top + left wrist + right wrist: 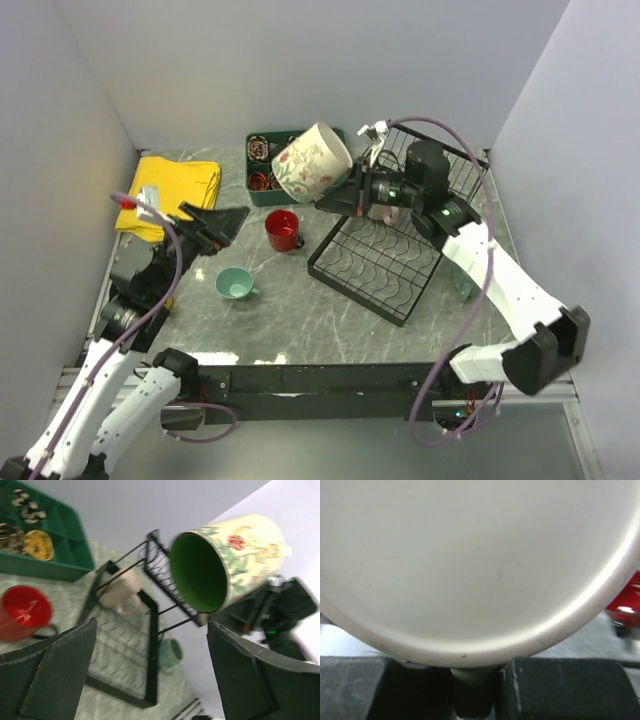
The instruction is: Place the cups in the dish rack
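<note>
Overhead, the scene reads as follows:

- The right gripper point(352, 190) is clamped on the cream mug point(312, 160). Its wrist view shows the handle pinched between the two pads, with the mug's pale base filling the frame.
- That mug hangs in the air, tipped on its side with its green inside facing left. It is between the green tray point(252, 186) and the dish rack point(385, 262).
- The left gripper point(222, 222) holds nothing, its jaws spread wide above the table point(330, 320), near the yellow cloth point(178, 185).
- The red mug point(283, 230) and the small teal mug point(235, 284) stand upright on the table, left of the rack.
- A beige-pink mug point(120, 587) lies inside the rack.
- A larger teal mug point(170, 655) sits just outside the rack.
</note>
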Robot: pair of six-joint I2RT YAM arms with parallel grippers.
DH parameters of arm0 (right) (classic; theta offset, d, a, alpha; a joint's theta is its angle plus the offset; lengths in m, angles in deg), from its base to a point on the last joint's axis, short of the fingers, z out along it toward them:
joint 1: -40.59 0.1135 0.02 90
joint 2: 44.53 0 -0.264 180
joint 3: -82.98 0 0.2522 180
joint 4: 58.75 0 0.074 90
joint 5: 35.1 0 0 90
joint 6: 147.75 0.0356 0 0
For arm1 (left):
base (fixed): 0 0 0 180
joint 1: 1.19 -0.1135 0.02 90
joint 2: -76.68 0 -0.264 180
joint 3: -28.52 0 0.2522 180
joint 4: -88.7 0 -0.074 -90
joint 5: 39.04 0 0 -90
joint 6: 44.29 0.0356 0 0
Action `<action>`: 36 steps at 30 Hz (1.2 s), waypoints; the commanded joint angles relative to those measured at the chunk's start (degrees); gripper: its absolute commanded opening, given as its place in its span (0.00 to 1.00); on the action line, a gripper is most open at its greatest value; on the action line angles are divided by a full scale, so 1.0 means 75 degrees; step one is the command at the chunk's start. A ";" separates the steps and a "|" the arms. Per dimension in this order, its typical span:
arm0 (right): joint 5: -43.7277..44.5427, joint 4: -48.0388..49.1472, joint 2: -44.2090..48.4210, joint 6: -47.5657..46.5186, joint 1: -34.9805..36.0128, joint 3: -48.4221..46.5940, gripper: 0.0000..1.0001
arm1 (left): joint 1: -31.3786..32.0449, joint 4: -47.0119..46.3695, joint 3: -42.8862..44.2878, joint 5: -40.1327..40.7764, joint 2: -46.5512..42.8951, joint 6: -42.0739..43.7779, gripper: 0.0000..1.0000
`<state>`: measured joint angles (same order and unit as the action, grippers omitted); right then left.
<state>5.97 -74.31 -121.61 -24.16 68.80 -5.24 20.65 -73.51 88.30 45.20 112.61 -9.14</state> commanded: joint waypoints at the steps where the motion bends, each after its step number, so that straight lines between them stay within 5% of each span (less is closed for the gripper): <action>1: 0.0851 -0.1211 0.1182 -0.2940 -0.0116 0.0083 0.00 | 0.0029 0.1020 -0.0428 0.0358 -0.0814 0.0739 0.96; 17: 0.2280 -0.1518 0.2507 -0.4969 -0.0819 0.3058 0.00 | 0.0029 0.1138 -0.1073 0.0299 -0.1543 0.0352 0.96; 28: 0.4669 -0.0393 0.2344 -0.6024 -0.0702 0.3974 0.00 | 0.0029 0.1162 -0.1401 0.0346 -0.1719 0.0142 0.96; 36: 0.5375 0.0228 0.1689 -0.6130 -0.0421 0.4021 0.00 | 0.0029 0.1197 -0.1401 0.0370 -0.1684 0.0153 0.96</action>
<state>42.89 -86.14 -108.41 -68.25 64.25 26.54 20.65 -63.04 77.83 47.58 100.39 -7.74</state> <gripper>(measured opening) 0.241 0.966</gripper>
